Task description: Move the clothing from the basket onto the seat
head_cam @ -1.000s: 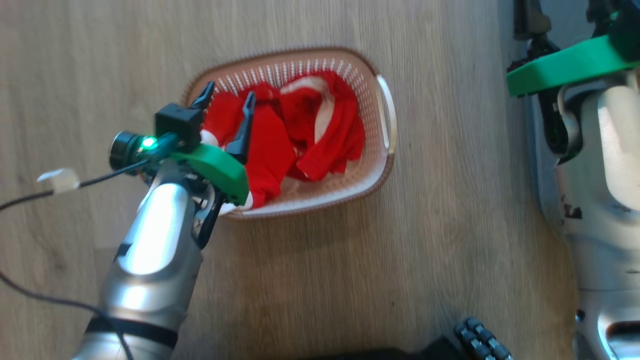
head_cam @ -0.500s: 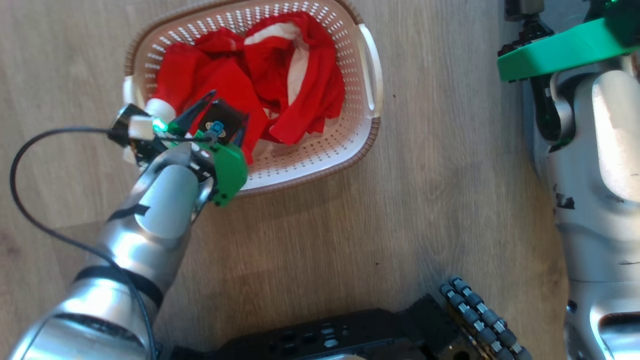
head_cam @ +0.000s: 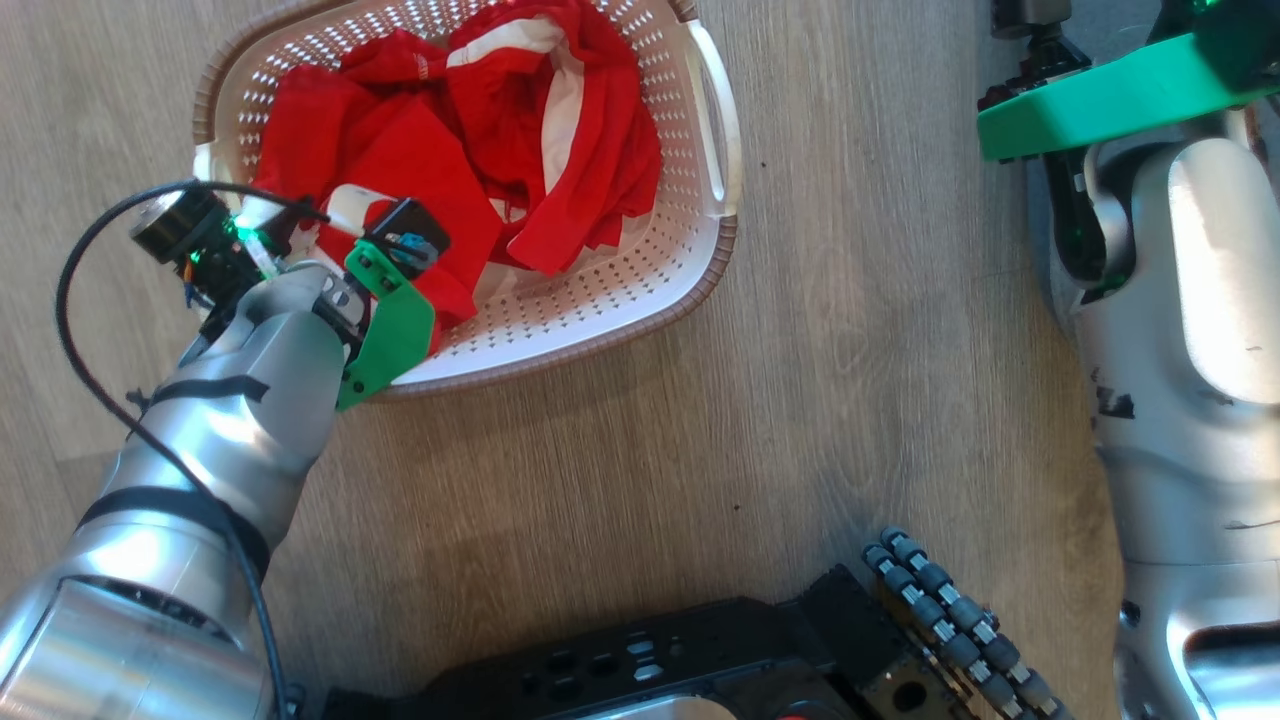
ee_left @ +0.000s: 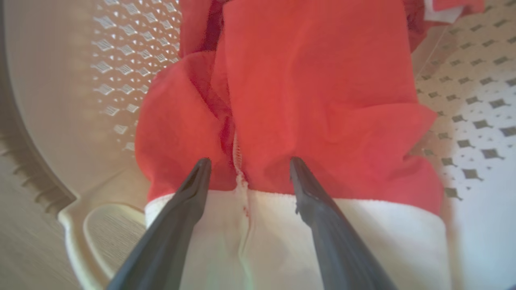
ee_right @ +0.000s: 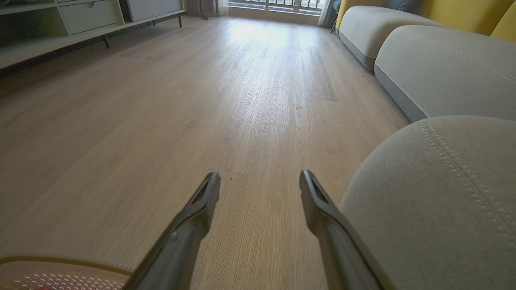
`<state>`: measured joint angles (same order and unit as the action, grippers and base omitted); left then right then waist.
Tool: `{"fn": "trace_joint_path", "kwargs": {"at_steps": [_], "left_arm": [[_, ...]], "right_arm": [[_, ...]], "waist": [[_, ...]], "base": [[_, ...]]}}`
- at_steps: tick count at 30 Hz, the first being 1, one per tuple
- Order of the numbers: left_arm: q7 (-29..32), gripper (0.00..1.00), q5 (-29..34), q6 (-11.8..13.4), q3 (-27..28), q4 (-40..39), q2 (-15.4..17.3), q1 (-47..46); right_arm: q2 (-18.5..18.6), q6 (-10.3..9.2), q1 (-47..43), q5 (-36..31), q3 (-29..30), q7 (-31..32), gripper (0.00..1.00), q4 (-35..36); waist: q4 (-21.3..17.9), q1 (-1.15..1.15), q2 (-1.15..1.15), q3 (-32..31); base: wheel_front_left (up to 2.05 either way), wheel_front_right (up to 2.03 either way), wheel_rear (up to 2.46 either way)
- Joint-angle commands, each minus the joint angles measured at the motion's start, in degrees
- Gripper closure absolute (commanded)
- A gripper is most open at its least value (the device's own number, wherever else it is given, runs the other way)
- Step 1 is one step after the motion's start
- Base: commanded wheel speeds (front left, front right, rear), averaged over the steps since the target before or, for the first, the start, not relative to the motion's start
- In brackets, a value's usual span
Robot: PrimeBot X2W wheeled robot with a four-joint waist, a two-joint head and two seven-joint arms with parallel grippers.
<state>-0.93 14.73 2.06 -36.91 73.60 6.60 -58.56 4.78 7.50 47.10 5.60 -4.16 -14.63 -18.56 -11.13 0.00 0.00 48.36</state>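
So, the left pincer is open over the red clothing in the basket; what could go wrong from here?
1. The open left pincer sits at the white-banded edge of the bright red soft fabric clothing; closing there may catch only a thin fold, which could slip out.
2. The garments lie tangled, so lifting one may drag the rest or tip the cream perforated plastic basket.

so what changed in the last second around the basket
The left gripper dipped down into the basket; its open fingers now straddle the white edge of the clothing, nothing gripped yet. The head camera also shifted, so the basket's drift in that view is not its own move. Unchanged: clothing all in the basket, right gripper open over the floor beside the seat.
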Motion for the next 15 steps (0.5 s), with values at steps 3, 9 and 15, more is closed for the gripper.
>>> {"fn": "trace_joint_path", "kwargs": {"at_steps": [3,9,15], "left_arm": [[1.6,0.0,0.9,-0.6,-0.4,-0.1,1.6,-0.4],[6.4,0.21,1.5,-0.8,-1.9,0.2,1.5,-0.6],[9.0,1.0,1.6,-1.5,-3.1,0.3,2.0,-0.6]], "right_arm": [[-1.1,-0.01,-0.8,0.2,-0.7,-0.4,0.0,1.9],[-1.5,-0.01,-0.5,0.5,-1.1,-0.4,0.0,1.8],[-1.7,-0.01,-0.3,0.9,-1.5,-0.4,0.0,2.2]], "waist": [[-0.1,0.0,0.0,0.3],[-0.4,0.0,0.0,0.4],[-0.8,0.0,0.0,0.2]], "base": [[0.0,0.0,0.0],[0.0,0.0,0.0],[0.0,0.0,0.0]]}}
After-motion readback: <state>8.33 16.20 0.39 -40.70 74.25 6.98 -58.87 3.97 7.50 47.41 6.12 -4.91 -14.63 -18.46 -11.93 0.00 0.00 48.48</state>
